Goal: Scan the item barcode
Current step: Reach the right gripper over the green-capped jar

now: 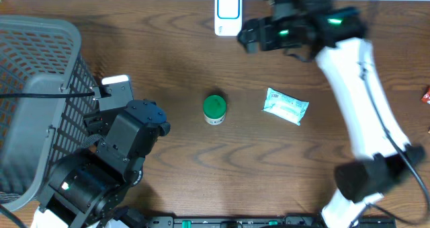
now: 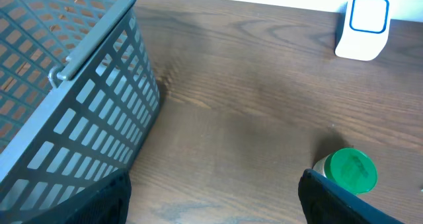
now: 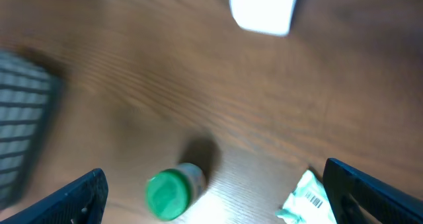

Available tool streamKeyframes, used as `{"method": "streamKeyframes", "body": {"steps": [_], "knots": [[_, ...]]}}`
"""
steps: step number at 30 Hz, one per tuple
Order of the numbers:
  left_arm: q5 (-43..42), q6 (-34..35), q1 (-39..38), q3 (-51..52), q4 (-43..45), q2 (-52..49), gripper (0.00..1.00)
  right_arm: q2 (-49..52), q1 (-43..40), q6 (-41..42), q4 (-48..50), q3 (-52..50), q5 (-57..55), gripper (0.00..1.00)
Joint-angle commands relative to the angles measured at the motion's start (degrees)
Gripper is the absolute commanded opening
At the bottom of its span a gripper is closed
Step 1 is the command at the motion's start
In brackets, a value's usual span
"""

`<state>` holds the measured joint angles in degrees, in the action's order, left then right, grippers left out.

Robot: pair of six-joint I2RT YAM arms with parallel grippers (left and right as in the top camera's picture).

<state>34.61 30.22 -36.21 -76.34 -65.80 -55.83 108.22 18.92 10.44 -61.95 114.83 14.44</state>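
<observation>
A dark wooden table (image 1: 188,46) is seen from above. The black left arm is folded low at 7 o'clock, just beside one grey plastic mesh basket (image 1: 40,60) at 9 o'clock. The left gripper (image 2: 215,197) has its fingers spread wide and holds nothing.

The white right arm reaches from 4 o'clock up to 1 o'clock, its wrist bent toward 9 o'clock. The right gripper (image 3: 215,187) hangs above the table, also spread wide and empty.

There is one small bottle with a green round cap (image 1: 214,108), standing upright near the table's centre. One pale blue-and-white soft packet (image 1: 286,107) lies near it, at the bottle's 3 o'clock; a barcode shows on it in the right wrist view. One white scanner with a blue-outlined square (image 1: 228,13) stands at 12 o'clock, just beside the right gripper.
</observation>
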Motion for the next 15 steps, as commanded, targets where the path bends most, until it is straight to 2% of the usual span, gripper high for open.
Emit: {"method": "streamKeyframes", "body": {"steps": [1,5,10,15], "knots": [[0.3,0.5,0.1,0.0,-0.2,0.1,0.81,7.2,1.3,6.9,-1.7,-1.0,-10.3,0.99],[0.3,0.5,0.1,0.0,-0.2,0.1,0.81,11.5,0.2,9.3,-5.3,-1.0,-9.8,0.99],[0.3,0.5,0.1,0.0,-0.2,0.1,0.81,11.6,-2.9,8.7,-12.7,-0.8,-9.3,0.99],[0.3,0.5,0.1,0.0,-0.2,0.1,0.82,12.1,-3.8,3.7,-20.0,-0.9,1.0,0.99]]}}
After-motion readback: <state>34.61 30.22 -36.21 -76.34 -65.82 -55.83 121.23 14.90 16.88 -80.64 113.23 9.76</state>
